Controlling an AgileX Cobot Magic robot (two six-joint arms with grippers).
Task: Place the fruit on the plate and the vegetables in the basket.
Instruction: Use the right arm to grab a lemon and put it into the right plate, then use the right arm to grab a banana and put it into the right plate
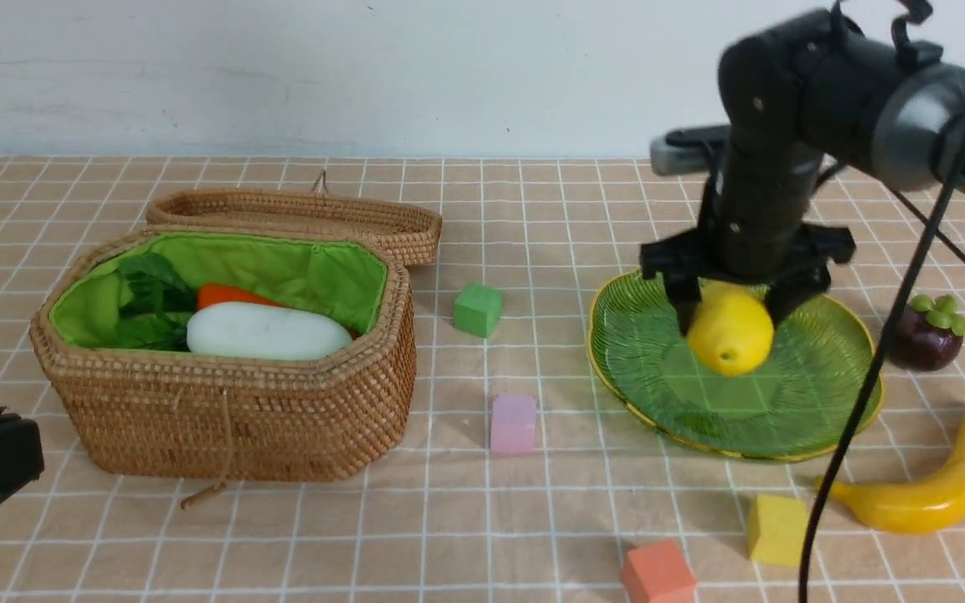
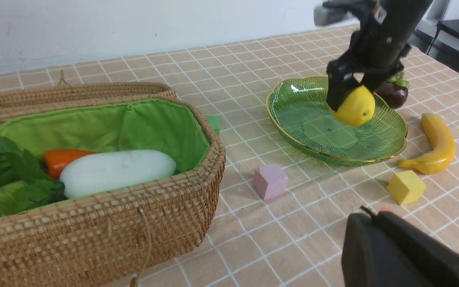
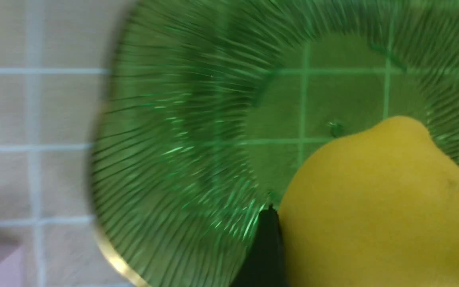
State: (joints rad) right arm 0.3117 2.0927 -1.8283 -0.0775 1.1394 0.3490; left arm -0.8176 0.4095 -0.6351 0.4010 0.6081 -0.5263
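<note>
Orange cube (image 1: pixel 657 573) nearest, right jaws gripping lemon (image 1: pixel 730 328) over plate (image 1: pixel 642 360)

We grip the lemon (image 1: pixel 730 337) in our right gripper (image 1: pixel 732 318) over the green plate (image 1: pixel 650 362), with the mangosteen (image 1: pixel 926 339) and the banana (image 1: pixel 939 484) lying on the checked cloth (image 1: pixel 533 523) to its right.

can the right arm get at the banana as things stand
Probably not at once: the right pincer is shut on the lemon above the plate. Once that is released, likely yes: the banana lies uncovered beside the plate, on that arm's side, with only a yellow cube near its tip.
</note>
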